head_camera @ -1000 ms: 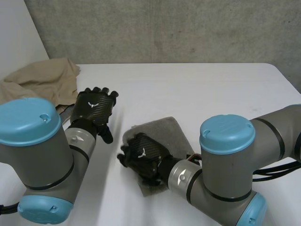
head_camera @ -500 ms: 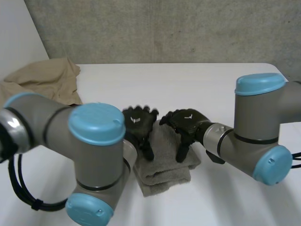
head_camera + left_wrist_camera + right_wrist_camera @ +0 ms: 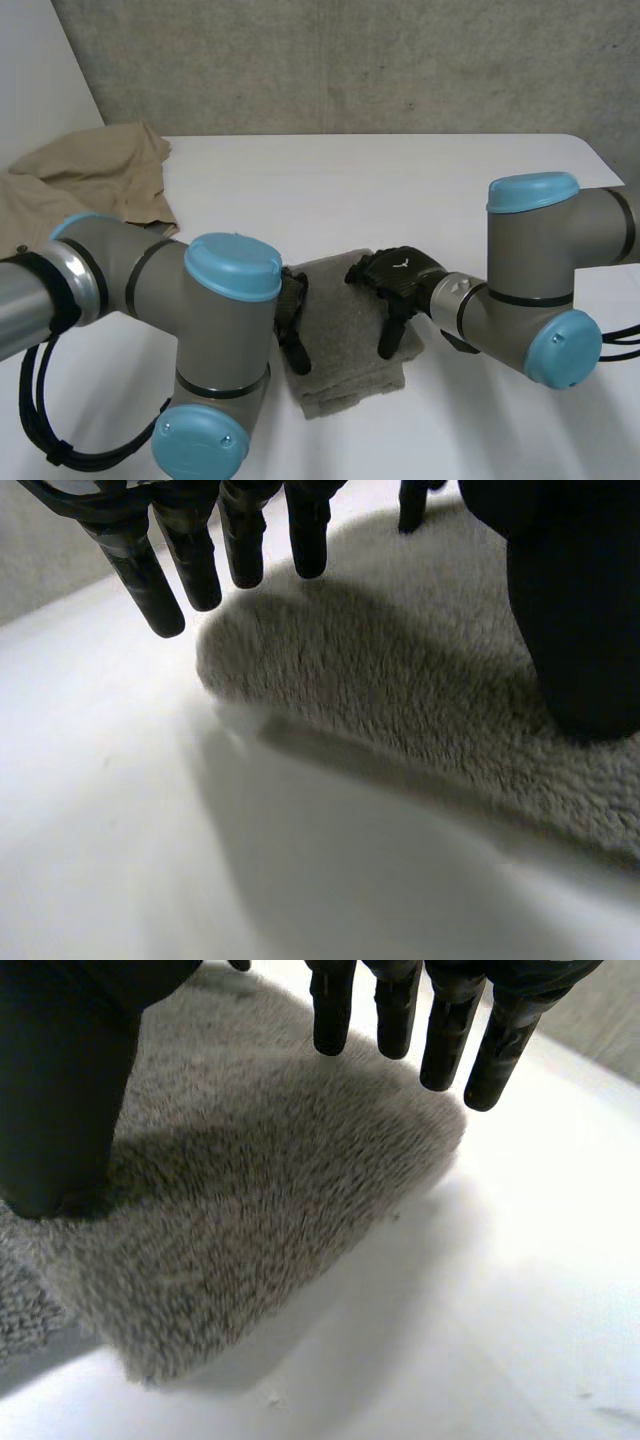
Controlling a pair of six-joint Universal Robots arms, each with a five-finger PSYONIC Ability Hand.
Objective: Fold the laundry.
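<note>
Folded grey towel [image 3: 345, 350] sits mid white bench [image 3: 420, 180], left hand [image 3: 291, 308] on its left edge, right hand [image 3: 397, 278] on its right, both with fingers straight, gripping nothing, beige cloth [image 3: 95, 175] piled far left.

A grey fluffy towel [image 3: 345, 345] lies folded into a thick pad near the robot-side edge of the table [image 3: 420, 190], about midway along it. A crumpled beige garment [image 3: 95, 180], perhaps a shirt, is heaped at the far left corner

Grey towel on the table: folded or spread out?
Folded. The grey towel is a thick compact pad with a rounded doubled edge, a lower layer showing beneath.
</note>
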